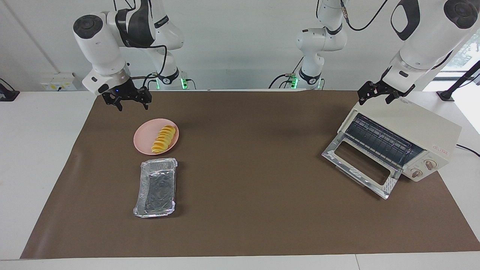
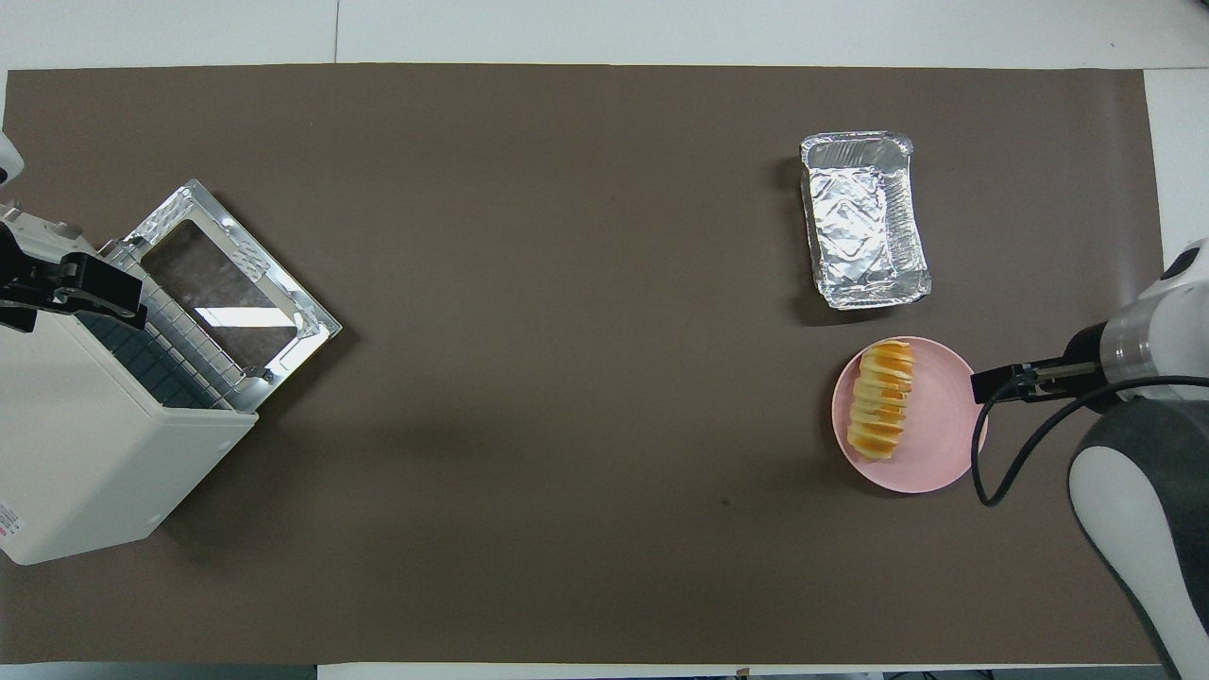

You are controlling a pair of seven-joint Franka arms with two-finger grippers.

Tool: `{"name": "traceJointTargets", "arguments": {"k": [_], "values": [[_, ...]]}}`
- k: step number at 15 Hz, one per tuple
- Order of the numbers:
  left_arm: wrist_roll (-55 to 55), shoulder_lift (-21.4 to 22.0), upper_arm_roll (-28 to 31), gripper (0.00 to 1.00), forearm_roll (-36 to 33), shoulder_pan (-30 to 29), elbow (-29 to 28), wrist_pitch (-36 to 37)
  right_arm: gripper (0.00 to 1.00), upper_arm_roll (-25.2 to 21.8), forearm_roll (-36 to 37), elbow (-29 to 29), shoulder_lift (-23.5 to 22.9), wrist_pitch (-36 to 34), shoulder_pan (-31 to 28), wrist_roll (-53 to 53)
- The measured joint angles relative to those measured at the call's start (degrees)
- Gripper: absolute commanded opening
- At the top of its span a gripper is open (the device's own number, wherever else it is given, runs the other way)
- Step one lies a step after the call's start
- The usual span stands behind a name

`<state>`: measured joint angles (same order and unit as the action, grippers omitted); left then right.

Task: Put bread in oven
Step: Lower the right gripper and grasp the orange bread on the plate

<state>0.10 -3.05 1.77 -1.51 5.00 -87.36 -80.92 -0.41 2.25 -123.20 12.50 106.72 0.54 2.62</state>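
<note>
overhead view, bread on pink plate, foil tray empty, oven door down, both pincers released

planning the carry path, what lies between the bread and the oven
Nothing: between the bread and the oven only bare brown mat shows, plainest in the overhead view.

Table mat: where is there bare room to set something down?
The widest bare patch of the brown mat lies between the pink plate with the foil tray and the oven. It is crowded where plate and tray nearly touch, and at the oven's lowered door.
</note>
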Motion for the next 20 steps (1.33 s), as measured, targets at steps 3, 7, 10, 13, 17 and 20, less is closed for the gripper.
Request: {"name": "traceJointTargets", "arguments": {"k": [3,7,10,13,17,20], "values": [[0.0,0.0,0.0,1.0,0.0,0.0,0.0,0.0,1.0,-0.06,-0.01,-5.5,-1.7,8.07,0.65,-2.02],[0.0,0.0,0.0,1.0,0.0,0.0,0.0,-0.01,1.0,0.11,-0.02,-7.93,-6.62,16.43,5.69,-9.03],[0.0,0.0,0.0,1.0,0.0,0.0,0.0,-0.01,1.0,0.03,-0.02,-10.9,-9.33,23.03,6.39,-9.61],[0.0,0.0,0.0,1.0,0.0,0.0,0.0,-0.02,1.0,-0.23,-0.02,-13.1,-10.03,25.38,5.79,-9.07],[0.0,0.0,0.0,1.0,0.0,0.0,0.0,-0.02,1.0,-0.27,-0.02,-15.59,-10.03,29.72,5.78,-9.05],[0.0,0.0,0.0,1.0,0.0,0.0,0.0,-0.02,1.0,-0.27,-0.02,-17.61,-10.03,31.7,5.78,-9.05]]}}
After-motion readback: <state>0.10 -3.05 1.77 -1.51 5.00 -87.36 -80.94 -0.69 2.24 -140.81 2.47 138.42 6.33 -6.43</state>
